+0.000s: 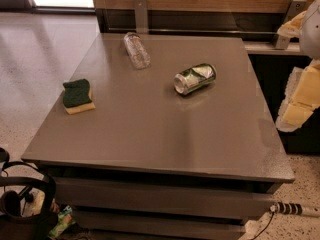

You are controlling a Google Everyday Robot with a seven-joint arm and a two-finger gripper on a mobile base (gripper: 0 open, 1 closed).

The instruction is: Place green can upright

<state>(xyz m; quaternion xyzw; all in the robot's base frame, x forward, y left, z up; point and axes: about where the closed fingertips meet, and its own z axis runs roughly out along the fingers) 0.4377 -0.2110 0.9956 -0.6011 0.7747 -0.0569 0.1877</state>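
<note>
The green can [195, 78] lies on its side near the middle of the grey table [150, 134], a little right of centre. It is shiny green and silver and slightly dented, with its silver end facing left and toward me. My gripper [299, 101], white with yellow parts, hangs at the right edge of the view, beyond the table's right side. It is well apart from the can and holds nothing that I can see.
A clear plastic bottle [136, 49] lies on its side at the table's back. A green-and-yellow sponge [78, 96] sits near the left edge. A wooden wall and counter stand behind. A dark bag [22, 204] and a cable [290, 209] lie on the floor in front.
</note>
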